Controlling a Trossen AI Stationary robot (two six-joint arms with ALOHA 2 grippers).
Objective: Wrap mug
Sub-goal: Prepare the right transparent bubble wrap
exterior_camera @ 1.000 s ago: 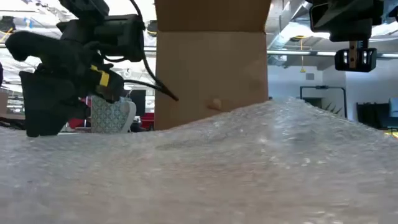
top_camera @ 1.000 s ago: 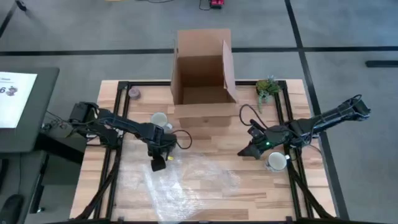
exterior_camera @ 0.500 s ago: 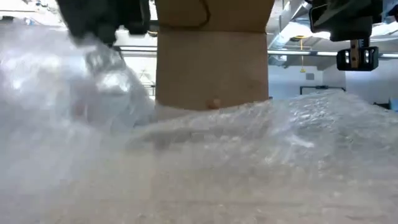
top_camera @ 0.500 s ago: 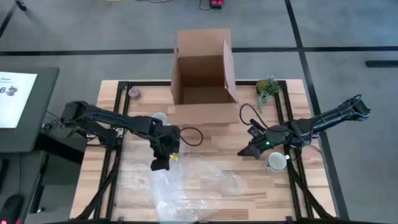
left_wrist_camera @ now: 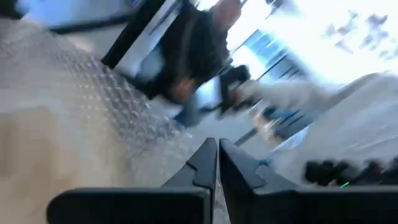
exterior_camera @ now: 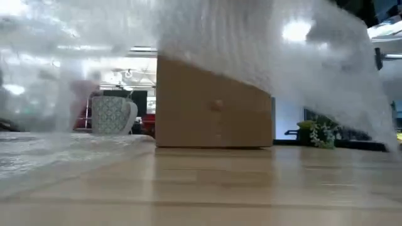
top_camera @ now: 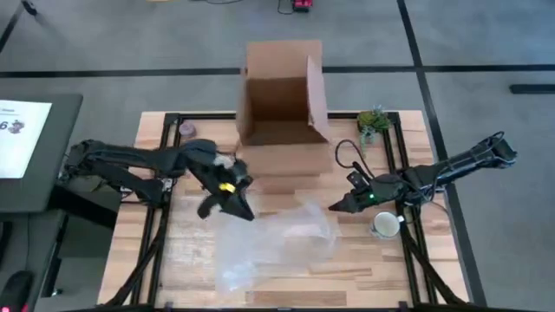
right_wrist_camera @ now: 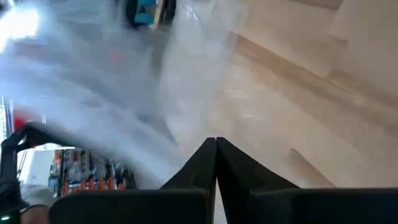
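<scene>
Wooden table [top_camera: 286, 279] mid-frame: left gripper [top_camera: 232, 205] pinched shut on bubble wrap [top_camera: 273, 243] w/ sheet lifted, right gripper [top_camera: 336, 207] closed, empty, beside the sheet, mug [top_camera: 384, 225] lower right uncovered; tugging could tear wrap.

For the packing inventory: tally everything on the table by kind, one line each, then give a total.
Mugs: 2, a patterned mug by the box and a white mug near the right gripper
Cardboard box: 1
Bubble wrap sheet: 1, lifted by the left gripper
Small plant: 1
Tape roll: 1
Total: 6
</scene>
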